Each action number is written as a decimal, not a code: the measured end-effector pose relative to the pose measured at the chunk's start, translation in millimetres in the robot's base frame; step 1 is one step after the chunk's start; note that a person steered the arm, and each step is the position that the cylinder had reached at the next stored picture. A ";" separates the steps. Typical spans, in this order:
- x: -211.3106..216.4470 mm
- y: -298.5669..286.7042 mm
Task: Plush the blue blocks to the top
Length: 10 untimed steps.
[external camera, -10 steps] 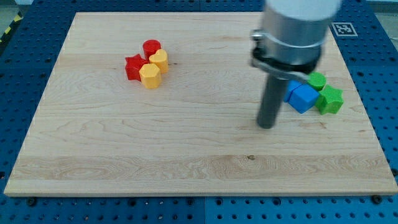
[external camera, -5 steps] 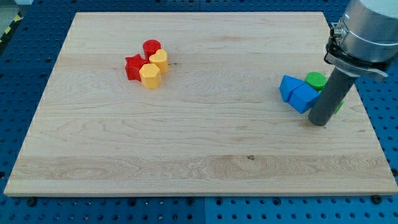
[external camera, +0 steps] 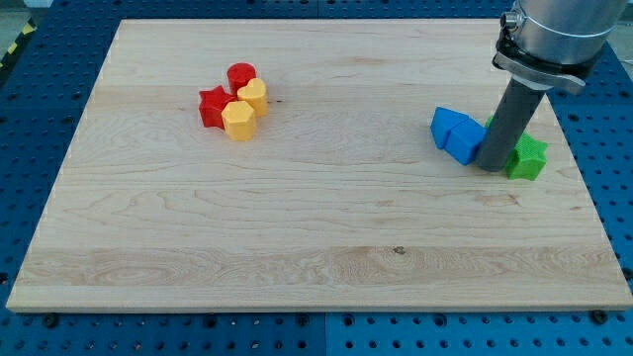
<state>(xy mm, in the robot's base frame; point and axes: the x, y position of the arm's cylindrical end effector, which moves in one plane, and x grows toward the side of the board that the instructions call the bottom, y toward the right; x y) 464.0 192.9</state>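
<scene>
Tip [external camera: 492, 167] touching blue blocks' [external camera: 455, 133] right side

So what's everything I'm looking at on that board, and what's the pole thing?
Blue blocks: two, blue, touching each other, right part of the board, just left of the rod.
Green blocks: at least one, green, right of the rod; a second green bit peeks out behind the rod, mostly hidden.
Red blocks: two, red, a star and a round one, upper left cluster.
Yellow blocks: two, yellow, touching the red ones in the same cluster.
Board: one, pale wood, on a blue perforated table.
My tip: one dark rod, its end between the blue and green blocks.
</scene>
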 end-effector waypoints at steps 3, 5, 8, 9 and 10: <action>-35.0 -37.5; -61.4 -37.6; -61.4 -65.4; -66.2 -86.1; -78.3 -120.3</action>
<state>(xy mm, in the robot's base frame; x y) 385.7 72.7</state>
